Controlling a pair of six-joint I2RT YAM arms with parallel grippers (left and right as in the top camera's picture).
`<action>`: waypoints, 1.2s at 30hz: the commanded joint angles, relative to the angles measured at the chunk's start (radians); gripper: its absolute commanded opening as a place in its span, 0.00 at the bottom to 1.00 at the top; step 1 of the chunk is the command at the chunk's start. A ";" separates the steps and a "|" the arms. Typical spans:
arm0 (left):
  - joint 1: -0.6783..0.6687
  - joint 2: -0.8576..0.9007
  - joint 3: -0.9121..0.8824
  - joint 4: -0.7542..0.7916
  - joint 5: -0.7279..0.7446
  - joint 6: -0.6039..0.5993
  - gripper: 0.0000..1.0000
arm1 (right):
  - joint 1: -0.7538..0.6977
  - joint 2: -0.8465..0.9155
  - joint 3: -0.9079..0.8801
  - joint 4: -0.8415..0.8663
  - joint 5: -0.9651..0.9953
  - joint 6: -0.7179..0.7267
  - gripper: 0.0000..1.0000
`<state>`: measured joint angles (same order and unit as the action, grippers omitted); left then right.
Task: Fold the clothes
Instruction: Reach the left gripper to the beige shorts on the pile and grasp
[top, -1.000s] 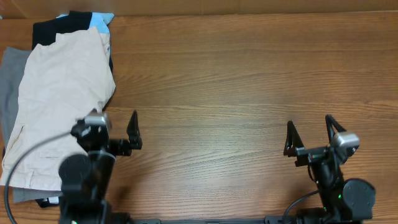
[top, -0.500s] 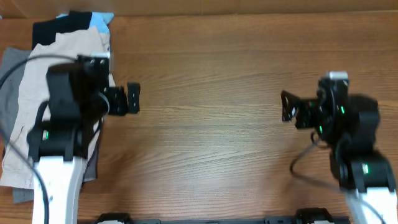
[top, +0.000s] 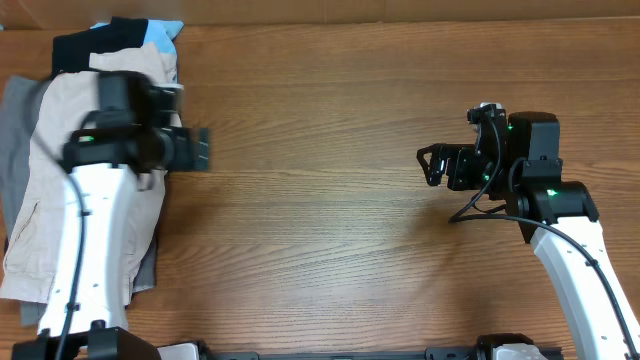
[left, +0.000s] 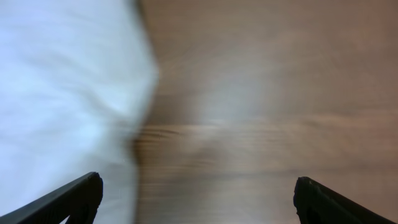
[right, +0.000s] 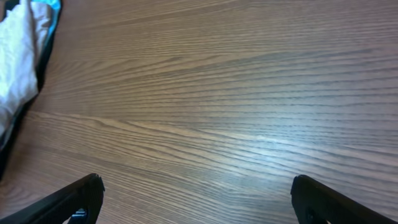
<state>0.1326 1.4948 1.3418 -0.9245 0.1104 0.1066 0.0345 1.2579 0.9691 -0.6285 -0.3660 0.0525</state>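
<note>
Left claw (top: 197, 150), right claw (top: 432, 165) farther out; beige shorts (top: 40, 220) lengthwise near-to-far.

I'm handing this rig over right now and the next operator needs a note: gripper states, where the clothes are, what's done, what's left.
Left gripper: open, empty, above the right edge of the clothes pile.
Right gripper: open, empty, over bare table, right of centre.
Beige shorts: on top of the pile at the table's left side, over grey shorts and a black and light-blue garment.
Done: nothing; no grasp, no fold visible.
To do: pull the beige shorts out, spread, fold.
</note>
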 joint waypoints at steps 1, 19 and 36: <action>0.211 -0.013 0.064 0.013 0.006 -0.019 1.00 | 0.004 -0.003 0.021 0.018 -0.040 -0.001 1.00; 0.667 0.335 0.064 0.238 0.013 0.074 0.95 | 0.004 -0.002 0.019 0.033 -0.039 -0.001 1.00; 0.777 0.468 0.067 0.396 0.023 0.253 0.87 | 0.004 0.000 0.018 -0.024 -0.036 -0.001 1.00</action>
<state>0.8768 1.9259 1.3888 -0.5304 0.1116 0.3256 0.0345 1.2579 0.9691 -0.6556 -0.3958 0.0521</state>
